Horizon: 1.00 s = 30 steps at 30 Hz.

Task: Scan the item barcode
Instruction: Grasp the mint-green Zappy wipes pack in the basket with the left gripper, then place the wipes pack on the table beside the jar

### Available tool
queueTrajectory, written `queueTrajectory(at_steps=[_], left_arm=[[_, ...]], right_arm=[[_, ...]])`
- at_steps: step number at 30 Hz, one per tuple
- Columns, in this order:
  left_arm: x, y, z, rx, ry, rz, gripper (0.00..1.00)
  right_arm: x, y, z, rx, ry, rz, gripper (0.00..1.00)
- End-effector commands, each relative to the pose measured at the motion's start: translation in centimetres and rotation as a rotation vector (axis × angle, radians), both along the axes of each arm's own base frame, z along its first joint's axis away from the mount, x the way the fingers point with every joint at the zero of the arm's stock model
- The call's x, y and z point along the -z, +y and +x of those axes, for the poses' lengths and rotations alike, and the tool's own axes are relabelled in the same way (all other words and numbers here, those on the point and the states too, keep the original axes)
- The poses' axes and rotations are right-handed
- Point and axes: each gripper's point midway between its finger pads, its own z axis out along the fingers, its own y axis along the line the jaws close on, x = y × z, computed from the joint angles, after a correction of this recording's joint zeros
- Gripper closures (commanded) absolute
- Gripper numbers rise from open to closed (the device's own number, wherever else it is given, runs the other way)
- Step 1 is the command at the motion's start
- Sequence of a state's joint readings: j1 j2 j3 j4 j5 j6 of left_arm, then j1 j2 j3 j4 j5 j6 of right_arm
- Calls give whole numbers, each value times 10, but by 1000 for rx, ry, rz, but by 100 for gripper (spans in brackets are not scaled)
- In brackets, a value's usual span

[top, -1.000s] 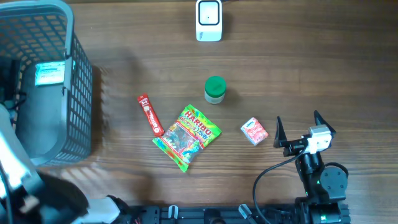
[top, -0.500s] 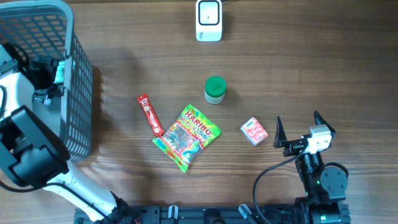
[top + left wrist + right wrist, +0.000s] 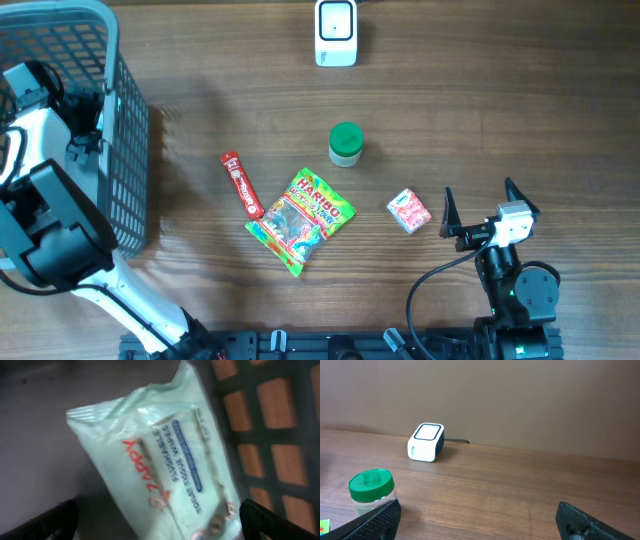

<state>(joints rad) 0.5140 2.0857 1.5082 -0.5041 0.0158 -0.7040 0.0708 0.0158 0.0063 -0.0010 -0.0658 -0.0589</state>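
- At about 9 o'clock of the table, inside the basket (image 3: 130,150), the left gripper (image 3: 157,512) hangs over the wipes pack (image 3: 170,460) with its fingers spread wide and nothing pinched. The pack lies tilted, just beside the mesh wall at its 3 o'clock side, so I think a closing finger could catch in the grid.
- The pack is soft, glossy film. A shallow pinch may take only loose wrapper, and the pack would slip out.
- No barcode shows on the upper face. It is probably below, so a wrong turn could hide it from the scanner (image 3: 336,32) at 12 o'clock.
- A low lift could knock the pack on the basket rim.
- The right gripper (image 3: 480,190), at 4 o'clock, is spread and empty. It is well apart, so it brings little risk.
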Motion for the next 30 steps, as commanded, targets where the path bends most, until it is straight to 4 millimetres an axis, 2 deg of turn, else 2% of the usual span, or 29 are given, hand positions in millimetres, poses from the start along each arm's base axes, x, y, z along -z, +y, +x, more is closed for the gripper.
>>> queueTrajectory(at_steps=[1,2,4,5,7,8,9,12,13,15,17,19,20,21,22,24,27,29,30], left_arm=[[60,-15,-26,-6,156,-94,82],[59,-16,-26,-4,155,-99,93],[45,-19,-19,21,111,-112,96],[30,-21,-12,55,64,-117,96],[-14,-20,1,119,-46,-103,96],[-44,-16,5,125,-104,-82,96],[-65,-13,5,123,-137,-61,96],[-179,-3,-5,109,-332,81,96],[-224,-2,-15,97,-412,138,96],[-291,-9,-37,92,-533,232,96],[-351,-29,-65,101,-645,315,96],[-391,-60,-93,132,-722,360,96],[-403,-83,-104,170,-747,356,96],[-407,-107,-112,216,-753,333,96],[-403,-139,-119,288,-742,285,96],[-386,-182,-123,396,-690,203,96],[-343,-249,-120,590,-568,76,96],[-311,-278,-115,672,-483,48,96],[-283,-292,-109,703,-407,59,96]], right_arm=[[-1,-1,0,7,-6,-17,0],[-1,-1,0,7,-6,-16,0],[-1,-1,0,7,-6,-16,0],[-1,-1,0,7,-6,-17,0],[-1,-1,0,7,-6,-17,1],[-1,-1,0,7,-6,-16,0],[-1,-1,0,7,-6,-16,0],[-1,-1,0,7,-6,-16,0],[-1,-1,0,7,-6,-16,0],[-1,-1,0,7,-6,-16,0],[-1,-1,0,7,-6,-17,0],[-1,-1,0,7,-6,-17,0],[-1,-1,0,7,-6,-16,0],[-1,-1,0,7,-6,-17,0],[-1,-1,0,7,-6,-17,0],[-1,-1,0,7,-6,-16,0],[-1,-1,0,7,-6,-16,0],[-1,-1,0,7,-6,-16,0],[-1,-1,0,7,-6,-16,0]])
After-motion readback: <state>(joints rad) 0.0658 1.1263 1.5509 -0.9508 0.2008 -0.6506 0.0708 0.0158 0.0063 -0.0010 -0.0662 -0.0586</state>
